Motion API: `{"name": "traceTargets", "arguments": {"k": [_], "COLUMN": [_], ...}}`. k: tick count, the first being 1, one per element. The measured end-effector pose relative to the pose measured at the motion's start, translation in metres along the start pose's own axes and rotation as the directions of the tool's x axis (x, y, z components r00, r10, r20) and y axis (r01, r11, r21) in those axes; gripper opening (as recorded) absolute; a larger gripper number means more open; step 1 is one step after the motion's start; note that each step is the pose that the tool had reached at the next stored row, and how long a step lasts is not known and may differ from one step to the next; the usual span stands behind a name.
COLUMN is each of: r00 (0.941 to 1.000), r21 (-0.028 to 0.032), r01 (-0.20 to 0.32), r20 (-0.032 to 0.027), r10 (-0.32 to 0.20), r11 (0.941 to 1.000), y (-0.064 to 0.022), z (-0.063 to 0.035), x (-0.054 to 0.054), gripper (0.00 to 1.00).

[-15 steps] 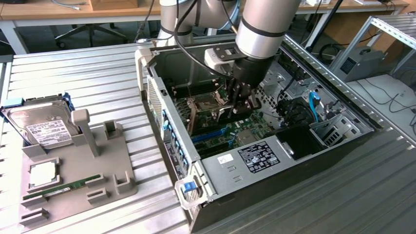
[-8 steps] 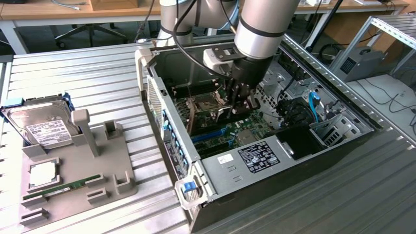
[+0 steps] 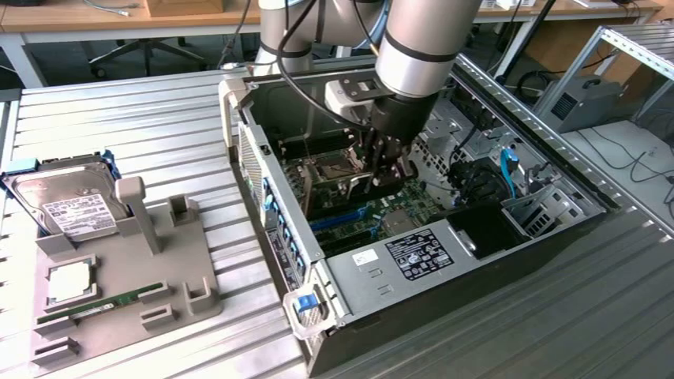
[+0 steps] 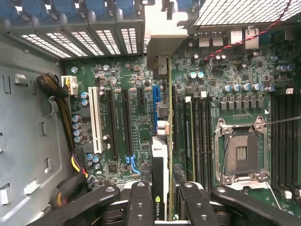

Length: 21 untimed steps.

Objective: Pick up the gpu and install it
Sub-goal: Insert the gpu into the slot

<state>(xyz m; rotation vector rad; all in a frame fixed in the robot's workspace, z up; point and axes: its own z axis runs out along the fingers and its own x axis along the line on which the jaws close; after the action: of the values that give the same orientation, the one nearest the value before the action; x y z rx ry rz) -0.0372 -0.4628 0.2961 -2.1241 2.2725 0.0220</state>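
The gpu (image 4: 161,165) is seen edge-on in the wrist view as a thin card running from between my fingers toward the case's rear slot openings. Its silver bracket (image 4: 162,33) is at the far end. My gripper (image 4: 164,207) is shut on it, with a black finger (image 4: 140,202) on either side. The card hangs over the green motherboard (image 4: 127,70), about in line with the blue expansion slot (image 4: 156,99). I cannot tell whether it touches the slot. In the exterior view the gripper (image 3: 377,170) reaches down inside the open computer case (image 3: 421,260), holding the gpu (image 3: 368,181).
The open CPU socket (image 4: 242,153) and the memory slots (image 4: 197,136) lie beside the card. Cables (image 4: 61,94) run along the case wall. Outside the case, a grey fixture (image 3: 126,268) carries a hard drive (image 3: 69,205) and a green memory stick (image 3: 100,304).
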Motion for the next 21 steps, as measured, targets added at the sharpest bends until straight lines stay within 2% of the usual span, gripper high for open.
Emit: {"name": "traceTargets", "arguments": {"k": [14, 21], "r00": [1.0, 0.9999], "r21": [0.0, -0.0003], "r01": [0.002, 0.017], "r20": [0.0001, -0.0029], "r10": [-0.002, -0.017], "r11": [1.0, 0.9999], "y": [0.0006, 0.0008], "z": [0.01, 0.011], "x": [0.001, 0.001], "gripper": [0.27, 0.27]}}
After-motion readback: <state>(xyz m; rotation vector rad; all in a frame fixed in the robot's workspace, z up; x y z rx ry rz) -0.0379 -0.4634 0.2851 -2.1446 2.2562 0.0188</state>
